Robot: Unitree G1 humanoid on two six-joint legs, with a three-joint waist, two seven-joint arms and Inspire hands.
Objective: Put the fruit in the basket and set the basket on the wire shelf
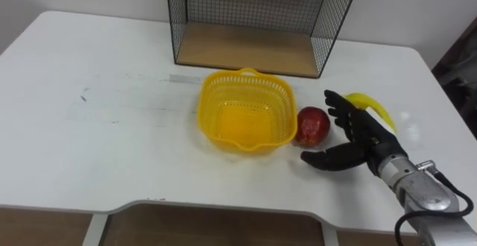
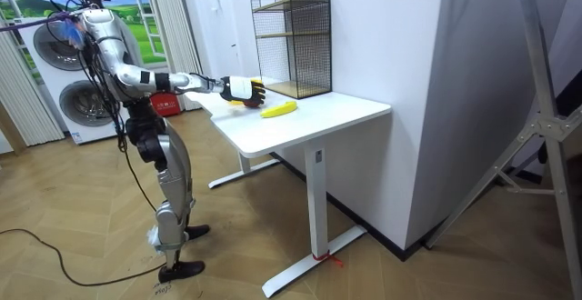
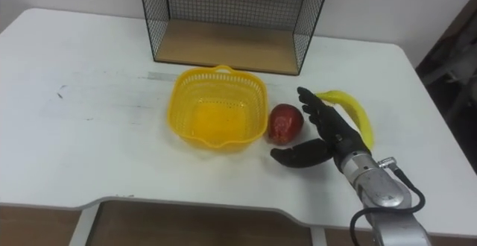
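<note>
Right hand (image 1: 359,138) is spread wide and holds nothing, palm facing the round red apple (image 1: 313,125). The apple sits on the white table (image 1: 112,127) just right of the yellow plastic lattice basket (image 1: 203,108), close to its wall. Fingers reach round the apple's right side and the thumb lies low on its near side; I can't confirm contact. The curved yellow banana (image 1: 373,106) lies further right of the basket, behind the hand. The basket looks empty. The black wire shelf with a wooden floor (image 1: 246,48) stands just behind the basket. My read: the step in hand is the apple grasp. I'd close thumb and fingers on opposite sides at the apple's widest part, without shoving it left, since a light basket will likely slide if the apple bumps it. Then I'd lift straight up until clear of the rim, carry left, and release low over the basket's middle so nothing bounces or tips. I'd also watch the back of the hand against the banana.
</note>
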